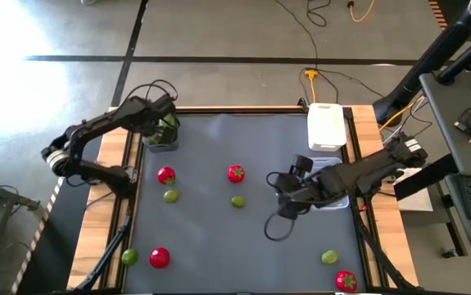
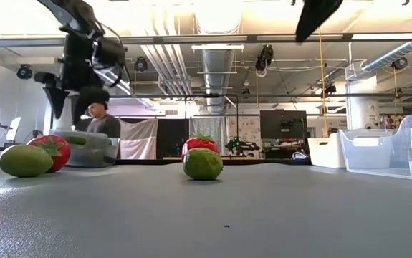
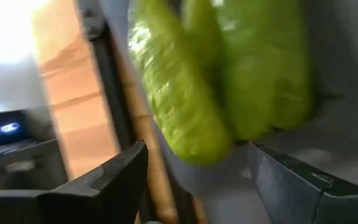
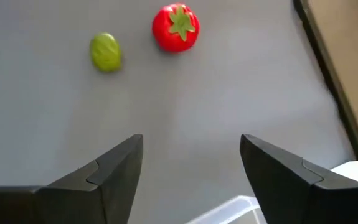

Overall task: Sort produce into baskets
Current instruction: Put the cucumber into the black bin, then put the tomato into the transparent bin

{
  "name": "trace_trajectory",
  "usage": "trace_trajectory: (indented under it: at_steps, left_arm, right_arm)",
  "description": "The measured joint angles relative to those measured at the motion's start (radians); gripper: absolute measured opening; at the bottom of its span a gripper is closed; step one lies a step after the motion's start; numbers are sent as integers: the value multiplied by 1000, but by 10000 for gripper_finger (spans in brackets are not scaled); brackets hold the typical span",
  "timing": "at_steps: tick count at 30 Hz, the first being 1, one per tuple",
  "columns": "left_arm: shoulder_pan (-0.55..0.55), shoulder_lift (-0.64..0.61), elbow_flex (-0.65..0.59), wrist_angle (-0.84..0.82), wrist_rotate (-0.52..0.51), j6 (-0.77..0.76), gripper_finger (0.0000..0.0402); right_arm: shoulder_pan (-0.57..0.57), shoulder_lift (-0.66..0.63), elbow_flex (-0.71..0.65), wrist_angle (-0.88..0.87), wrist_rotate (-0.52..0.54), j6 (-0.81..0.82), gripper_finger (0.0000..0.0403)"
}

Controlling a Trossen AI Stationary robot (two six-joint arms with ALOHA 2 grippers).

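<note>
The left tool point(image 1: 166, 123) hangs over the dark grey basket point(image 1: 160, 144) at the far left of the grey surface point(image 1: 210, 238); its fingers point(image 3: 104, 180) are parted, with nothing between them, and two green cucumbers point(image 3: 216, 81) lie in the basket just beyond them. The right tool point(image 1: 278, 195) hovers over the middle right of the surface, fingers point(image 4: 113, 168) spread apart and empty, pointed toward a tomato point(image 4: 175, 28) and a lime point(image 4: 106, 51) lying near each other at the centre. More tomatoes and limes are scattered on the surface: a pair at the left point(image 1: 166, 174), another pair at the near left point(image 1: 159, 257), and a third pair at the near right point(image 1: 346, 281). The white basket point(image 1: 327, 127) sits at the far right, the clear basket point(image 2: 381, 147) beside the right arm.
</note>
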Motion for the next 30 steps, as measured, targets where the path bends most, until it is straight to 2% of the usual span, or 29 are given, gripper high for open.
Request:
trace_trajectory:
  at_steps: [3, 6, 10, 13, 15, 19, 22, 26, 30]
  left_arm:
    - [-41, -61, -5, 27, 21, -43, 256]
    - [-97, -120, -5, 54, 38, -119, 256]
    - [-229, -204, -5, 146, 73, -258, 256]
    - [-363, -259, -5, 259, 61, -314, 256]
    - [-455, -281, -5, 337, 30, -326, 256]
    - [-606, -292, -5, 468, -72, -331, 256]
    - [-690, -285, -5, 538, -120, -328, 256]
    - [-768, -292, -2, 604, -122, -305, 256]
    - [-792, -331, 14, 593, -126, -269, 256]
  right_arm:
    - [-42, 0, -60, 110, -30, -49, 288]
    - [-92, 0, -150, 339, -46, -149, 322]
    - [-191, 20, -271, 682, -150, -273, 365]
    - [-262, 48, -319, 828, -174, -307, 379]
    - [-307, 69, -330, 866, -196, -338, 381]
    - [-370, 128, -352, 999, -333, -447, 382]
    - [-393, 191, -365, 1108, -363, -528, 382]
    - [-424, 279, -358, 1138, -381, -566, 382]
    - [-447, 342, -333, 1143, -386, -565, 382]
